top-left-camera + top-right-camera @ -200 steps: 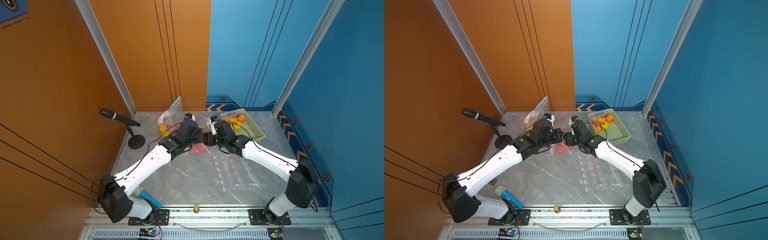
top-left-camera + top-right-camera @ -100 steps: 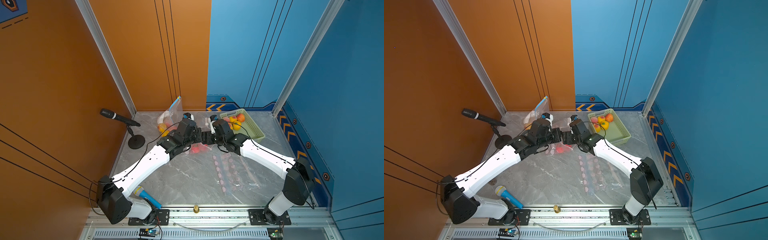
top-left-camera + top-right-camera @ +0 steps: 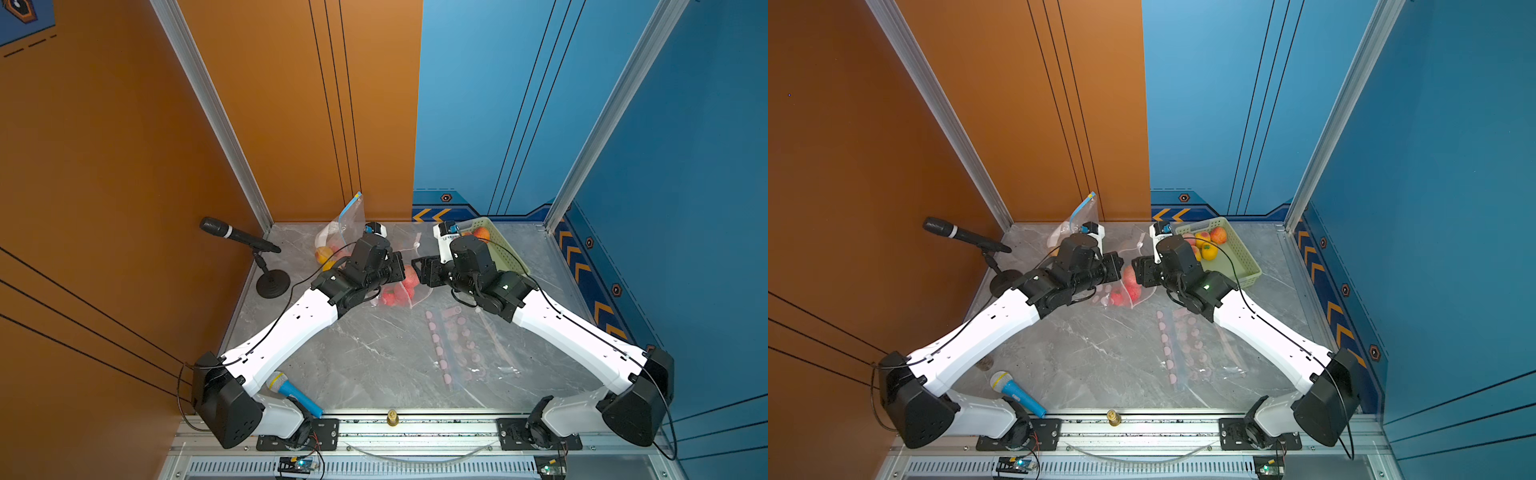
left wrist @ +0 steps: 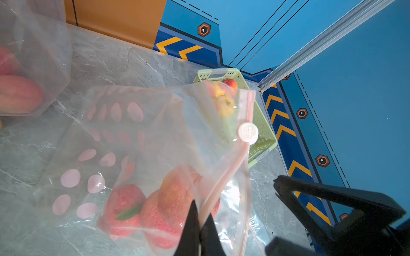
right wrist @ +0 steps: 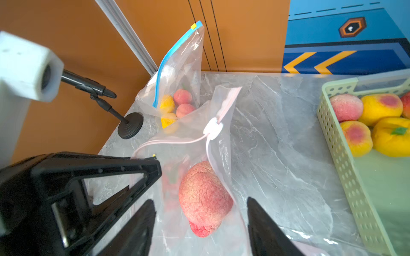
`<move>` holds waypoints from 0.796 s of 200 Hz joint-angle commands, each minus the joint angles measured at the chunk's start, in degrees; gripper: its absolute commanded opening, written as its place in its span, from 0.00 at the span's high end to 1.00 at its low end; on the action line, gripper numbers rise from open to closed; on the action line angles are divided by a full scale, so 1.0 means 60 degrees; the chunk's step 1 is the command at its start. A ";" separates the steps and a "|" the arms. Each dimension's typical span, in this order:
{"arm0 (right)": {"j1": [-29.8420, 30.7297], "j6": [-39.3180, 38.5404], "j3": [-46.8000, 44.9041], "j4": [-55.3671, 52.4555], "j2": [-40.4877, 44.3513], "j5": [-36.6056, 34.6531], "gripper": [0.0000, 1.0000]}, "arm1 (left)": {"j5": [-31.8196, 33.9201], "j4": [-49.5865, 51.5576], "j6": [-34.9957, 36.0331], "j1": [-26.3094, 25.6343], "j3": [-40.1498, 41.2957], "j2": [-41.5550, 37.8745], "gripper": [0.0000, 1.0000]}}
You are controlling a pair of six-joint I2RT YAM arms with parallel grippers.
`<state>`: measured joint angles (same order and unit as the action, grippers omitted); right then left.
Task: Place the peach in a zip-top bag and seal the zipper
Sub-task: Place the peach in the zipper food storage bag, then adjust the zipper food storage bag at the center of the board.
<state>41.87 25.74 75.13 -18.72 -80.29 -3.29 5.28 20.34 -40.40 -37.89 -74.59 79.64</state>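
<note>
The top views hide what the left wrist view shows: my left tool (image 4: pixel 199 212) pinched shut on the rim of the bag (image 4: pixel 155 137). The right wrist view shows my right tool (image 5: pixel 199 199) wide, astride the peach (image 5: pixel 205 192) inside; the basket (image 5: pixel 328 133) holds more fruit (image 5: pixel 380 106).

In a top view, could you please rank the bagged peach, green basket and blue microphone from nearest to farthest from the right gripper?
1. Bagged peach, just before the right gripper.
2. Green basket, beside its arm.
3. Blue microphone, front left.
</note>
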 commanded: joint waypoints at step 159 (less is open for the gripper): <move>-0.0013 0.1031 0.0660 -0.1446 -0.0021 0.1264 1.00 | 0.0545 0.1094 0.0639 0.0040 -0.0610 -0.0632 1.00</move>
<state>41.52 31.94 72.79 -24.62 -80.49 0.05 5.45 21.43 -40.03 -37.78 -74.76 77.89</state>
